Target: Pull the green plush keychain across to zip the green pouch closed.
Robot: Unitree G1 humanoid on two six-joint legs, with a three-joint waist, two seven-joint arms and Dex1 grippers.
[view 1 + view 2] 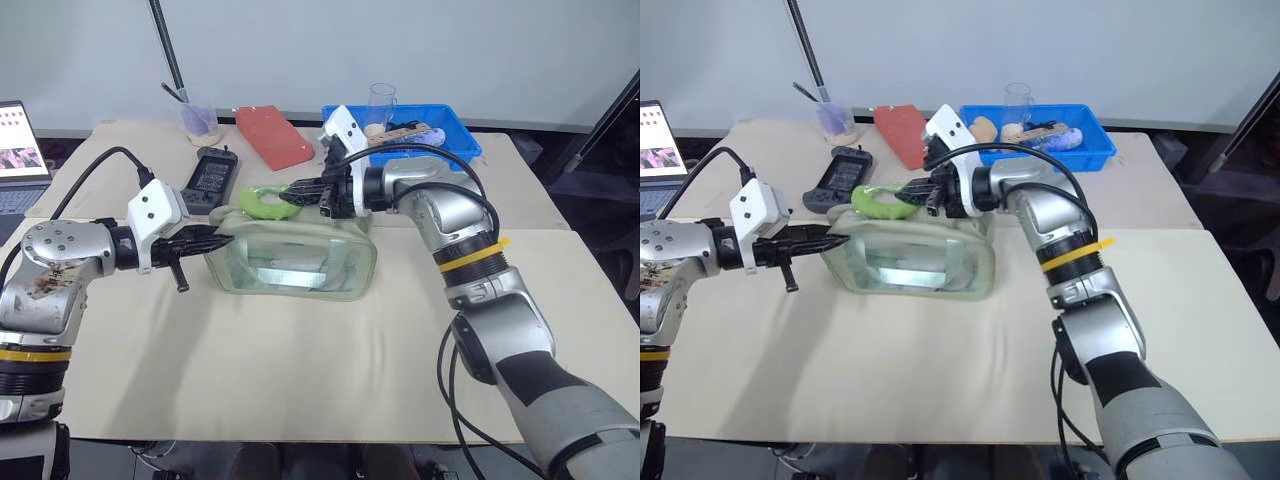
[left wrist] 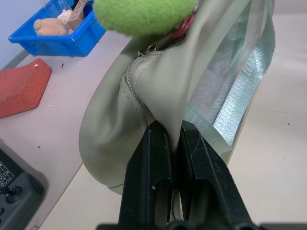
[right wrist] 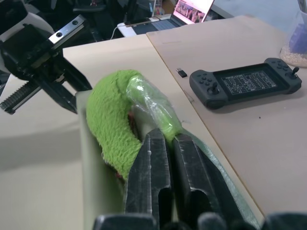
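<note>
since the green pouch [image 1: 292, 256] is soft fabric with thin clear windows, i expect it to sag and skid on the worktop [image 1: 300, 370] unless one end is pinned. my left hand [image 1: 218, 240] does that: its fingers are pressed together on a fold of fabric at the pouch's left end, right by the start of the zipper. the green plush keychain [image 1: 265, 201] lies on top of the pouch near that same end, curled and partly wrapped in clear film. my right hand [image 1: 306, 187] has its fingers closed on the keychain's end. i judge the charm light and squashy, and the film slippery, so the plush may compress or slide out of the grip under a pull. holding low, near the pink loop by the slider, looks safer to me than the fluffy tip.
</note>
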